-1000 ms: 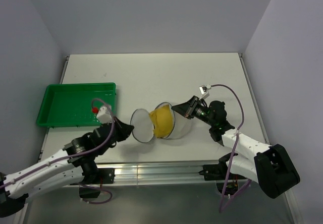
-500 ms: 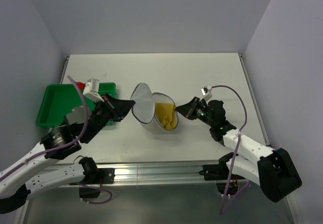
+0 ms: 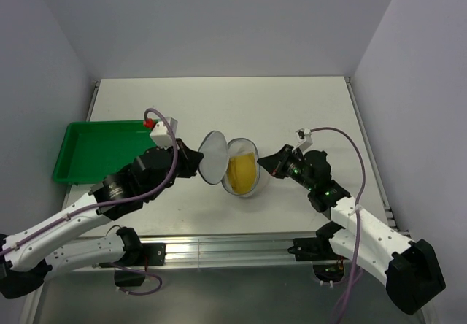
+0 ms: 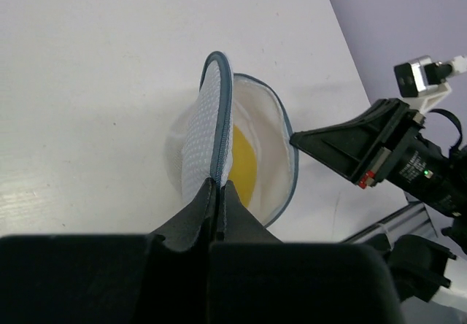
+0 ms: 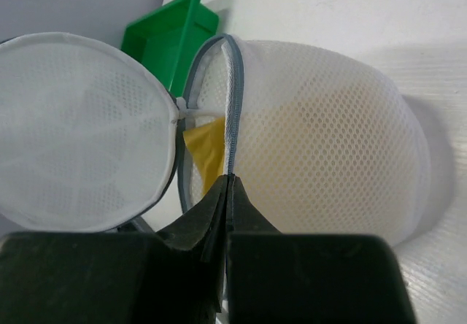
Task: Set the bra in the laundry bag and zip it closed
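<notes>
The white mesh laundry bag (image 3: 232, 165) stands open at the table's middle, its two round halves edged in blue zipper trim. The mustard-yellow bra (image 3: 243, 169) sits inside the right half; it also shows in the left wrist view (image 4: 243, 160) and through the mesh in the right wrist view (image 5: 206, 146). My left gripper (image 3: 198, 162) is shut on the rim of the left half (image 4: 208, 130). My right gripper (image 3: 264, 162) is shut on the zipper rim of the right half (image 5: 328, 149).
A green plastic tray (image 3: 106, 149) lies at the left of the table, its corner showing in the right wrist view (image 5: 171, 36). The table's near edge and a metal rail run just below the bag.
My left gripper has swung up and slightly right with the bag's left half, tilting it closer to the right half. The bag has shifted slightly right and the right gripper followed.
</notes>
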Robot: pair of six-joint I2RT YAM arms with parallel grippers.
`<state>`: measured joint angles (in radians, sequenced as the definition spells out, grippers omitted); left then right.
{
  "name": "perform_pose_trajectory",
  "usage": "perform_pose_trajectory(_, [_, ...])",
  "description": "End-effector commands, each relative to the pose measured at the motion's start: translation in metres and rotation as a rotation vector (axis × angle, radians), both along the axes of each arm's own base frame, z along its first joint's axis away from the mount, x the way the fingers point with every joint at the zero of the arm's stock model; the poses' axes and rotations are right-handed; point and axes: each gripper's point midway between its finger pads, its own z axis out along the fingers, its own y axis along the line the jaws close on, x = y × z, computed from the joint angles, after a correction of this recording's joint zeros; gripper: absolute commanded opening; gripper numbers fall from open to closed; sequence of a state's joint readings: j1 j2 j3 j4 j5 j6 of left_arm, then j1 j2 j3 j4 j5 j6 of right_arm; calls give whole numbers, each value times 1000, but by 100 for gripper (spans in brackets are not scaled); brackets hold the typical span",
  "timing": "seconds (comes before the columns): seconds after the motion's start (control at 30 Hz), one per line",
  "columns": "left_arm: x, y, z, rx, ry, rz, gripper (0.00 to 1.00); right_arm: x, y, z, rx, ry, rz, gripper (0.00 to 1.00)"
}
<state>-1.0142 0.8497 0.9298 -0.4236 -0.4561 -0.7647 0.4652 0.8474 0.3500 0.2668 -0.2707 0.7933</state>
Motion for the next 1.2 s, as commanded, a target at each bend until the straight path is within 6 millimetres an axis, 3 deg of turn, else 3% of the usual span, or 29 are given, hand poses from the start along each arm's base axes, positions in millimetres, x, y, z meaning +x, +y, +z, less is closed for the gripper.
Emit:
perform_pose_trajectory(0.0, [14, 0, 43, -9, -131, 23, 0, 13, -12, 14, -43, -51, -91, 0])
perform_pose_trajectory(0.07, [19, -9, 65, 22, -174, -4, 0, 13, -8, 8, -50, -13, -76, 0])
perform_pose_trajectory(0.17, [27, -18, 85, 103, -216, -29, 0, -3, 6, 3, 26, 61, -15, 0])
perform_pose_trajectory(0.23, [31, -22, 84, 163, -224, -47, 0, -13, 12, 19, 52, 36, -37, 0])
perform_pose_trajectory(0.37, [40, -50, 81, 266, -259, -149, 0, -33, 13, 30, 112, 59, -93, 0])
perform_pose_trajectory(0.5, [45, -63, 69, 355, -266, -204, 0, -45, 22, 6, 220, 182, -120, 0])
perform_pose_trajectory(0.57, [48, -65, 52, 422, -247, -224, 0, -45, 25, 8, 248, 187, -133, 1])
perform_pose_trajectory(0.63, [46, -69, 42, 440, -244, -263, 0, -46, 31, 12, 269, 195, -122, 6])
perform_pose_trajectory(0.7, [39, -75, 32, 434, -255, -312, 0, -44, 34, 17, 256, 173, -111, 24])
perform_pose_trajectory(0.73, [36, -77, 30, 426, -265, -338, 0, -43, 34, 19, 244, 162, -107, 36])
perform_pose_trajectory(0.77, [31, -78, 30, 411, -291, -365, 0, -44, 33, 15, 213, 164, -107, 56])
perform_pose_trajectory(0.87, [19, -81, 32, 392, -317, -438, 0, -45, 27, 19, 116, 96, -88, 84])
perform_pose_trajectory(1.03, [6, -89, 35, 403, -321, -539, 0, -56, 23, 65, -72, -195, 85, 83])
perform_pose_trajectory(1.07, [2, -93, 38, 403, -331, -574, 0, -59, 17, 59, -186, -242, 125, 81])
perform_pose_trajectory(1.17, [-3, -94, 41, 436, -328, -623, 0, -53, 0, 77, -296, -370, 113, 76])
